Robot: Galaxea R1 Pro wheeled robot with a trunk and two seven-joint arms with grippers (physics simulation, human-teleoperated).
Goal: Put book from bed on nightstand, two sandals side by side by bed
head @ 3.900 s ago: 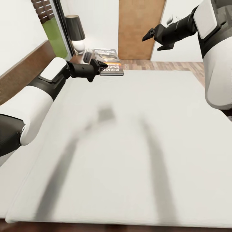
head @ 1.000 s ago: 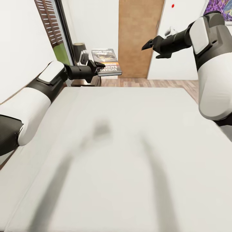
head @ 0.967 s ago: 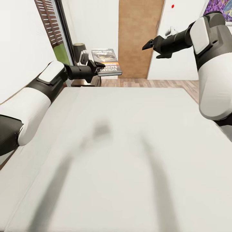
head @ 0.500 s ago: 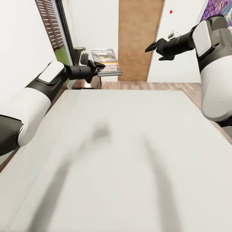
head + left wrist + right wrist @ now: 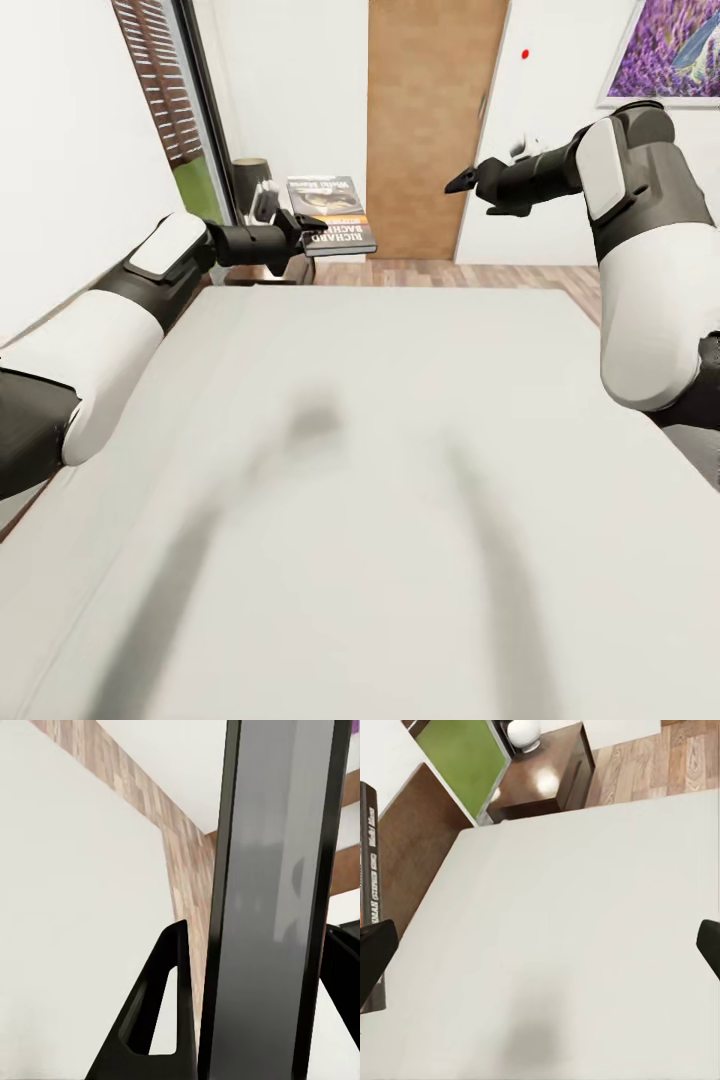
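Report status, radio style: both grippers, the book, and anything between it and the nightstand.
Left gripper shut on the book, held above the bed's far edge. Right gripper open, empty. Nightstand ahead with a lamp on it; path looks open.

- The broad off-white mattress (image 5: pixel 380 480) under both my arms lies bare: open passage across it.
- My left pincer (image 5: pixel 300 232) holds the dark orange-banded paperback (image 5: pixel 335 218) above the mattress's far corner.
- On the glossy reddish-brown nightstand (image 5: pixel 544 784), a round white lamp base (image 5: pixel 523 730) crowds the back.
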